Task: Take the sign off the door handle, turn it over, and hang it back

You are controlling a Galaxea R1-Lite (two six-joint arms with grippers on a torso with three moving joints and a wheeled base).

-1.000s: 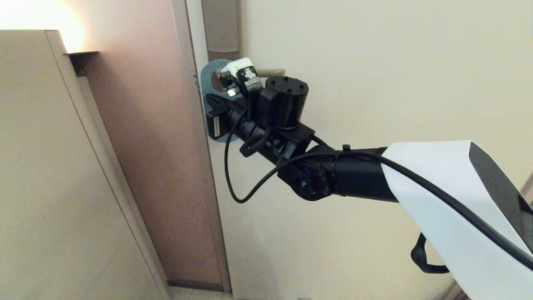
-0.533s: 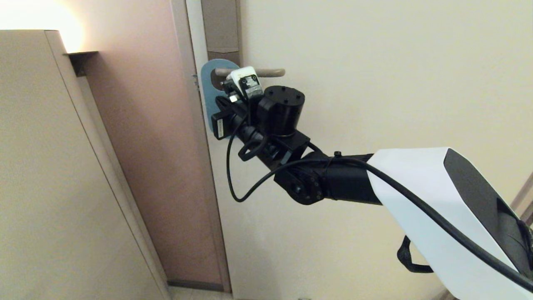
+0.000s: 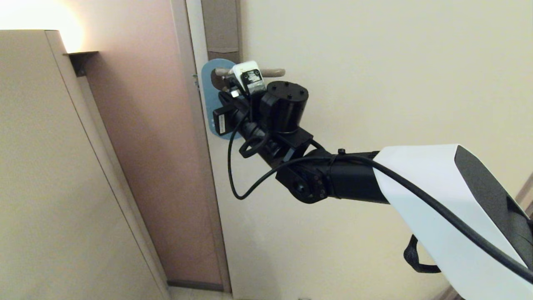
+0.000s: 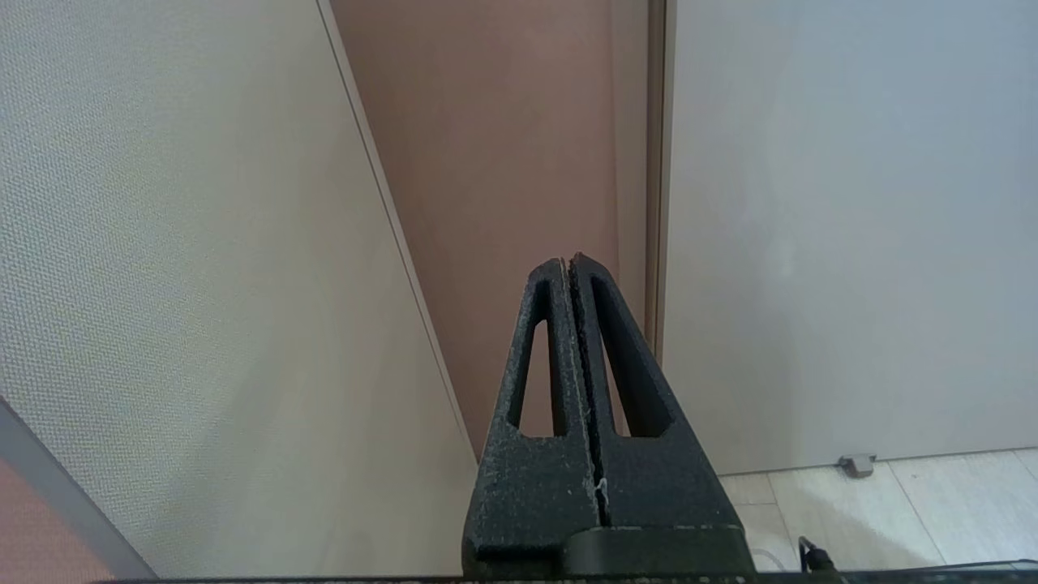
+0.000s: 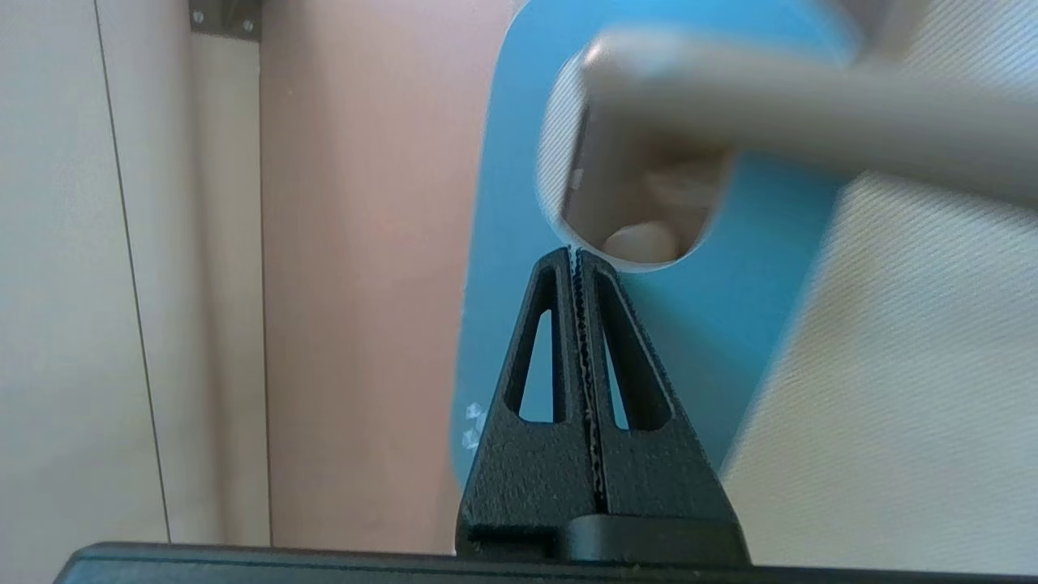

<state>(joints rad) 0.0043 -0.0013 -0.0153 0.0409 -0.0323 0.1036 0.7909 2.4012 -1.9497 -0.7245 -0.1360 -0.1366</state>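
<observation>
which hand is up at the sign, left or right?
The right hand: its closed fingertips sit at the lower rim of the blue sign's hole, under the door handle. The left hand, also closed, faces only bare wall and door.

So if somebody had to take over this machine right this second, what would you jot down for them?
Right pincer: shut, nothing seen held, tips at the lower rim of the sign's round hole.
Left pincer: shut, empty, parked away from the door, facing the wall and floor.
Sign: hanging on the door handle, blue face outward, close to the door edge.
Done: the right arm has reached the sign; no grip visible yet.
Left: take hold of the sign, lift it off the handle, turn it to the other face, hang it back.
</observation>
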